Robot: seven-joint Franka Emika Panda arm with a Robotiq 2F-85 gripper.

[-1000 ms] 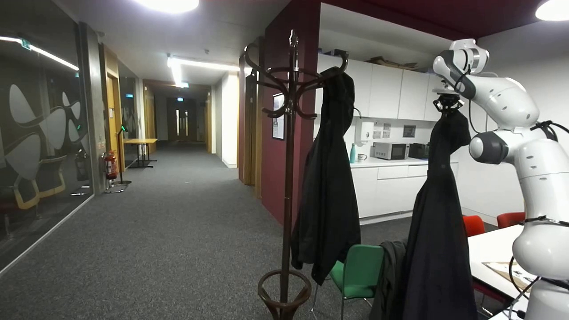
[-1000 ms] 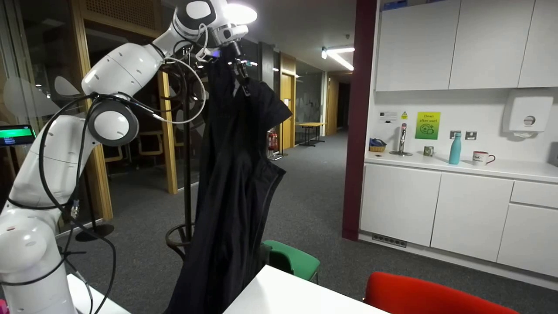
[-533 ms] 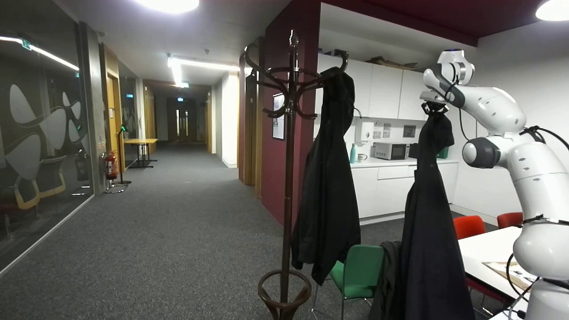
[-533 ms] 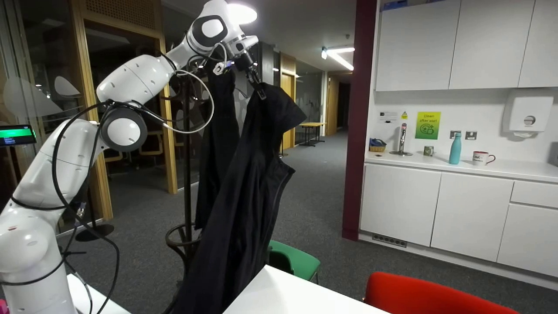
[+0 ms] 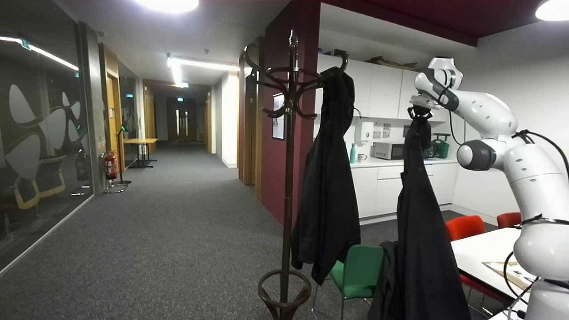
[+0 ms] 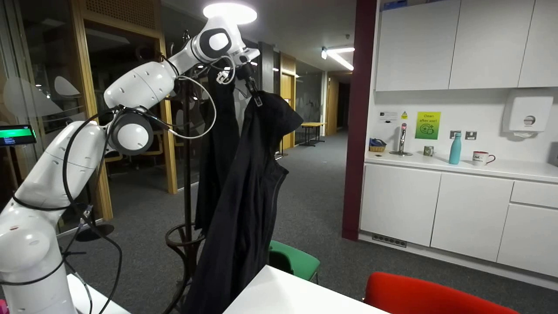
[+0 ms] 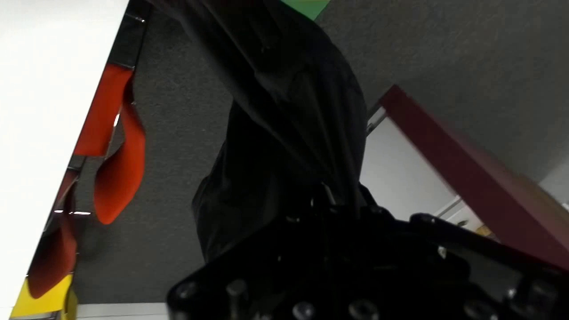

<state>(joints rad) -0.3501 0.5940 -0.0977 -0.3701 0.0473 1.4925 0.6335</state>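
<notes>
My gripper (image 5: 419, 114) is shut on the upper end of a long black coat (image 5: 422, 222), which hangs from it. In an exterior view the gripper (image 6: 258, 101) pinches the coat (image 6: 244, 196) near its top, and a flap droops to one side. In the wrist view the dark gripper (image 7: 338, 202) blends into the black cloth (image 7: 284, 102); the fingertips are mostly hidden. The coat's lower end is out of view. A brown coat stand (image 5: 288, 186) with curved hooks stands nearby, apart from the gripper. Another black coat (image 5: 331, 178) hangs on one of its hooks.
A green chair (image 5: 364, 266) with a dark garment (image 5: 386, 275) over it stands beside the held coat. A white table (image 6: 296, 292) and red chairs (image 5: 464, 226) are close by. A kitchen counter (image 6: 436, 162) with a bottle and mugs lies beyond, by a dark red wall (image 5: 289, 178).
My gripper has moved lower, carrying the coat with it. In an exterior view it has shifted left, towards the coat stand. It stays shut on the coat.
</notes>
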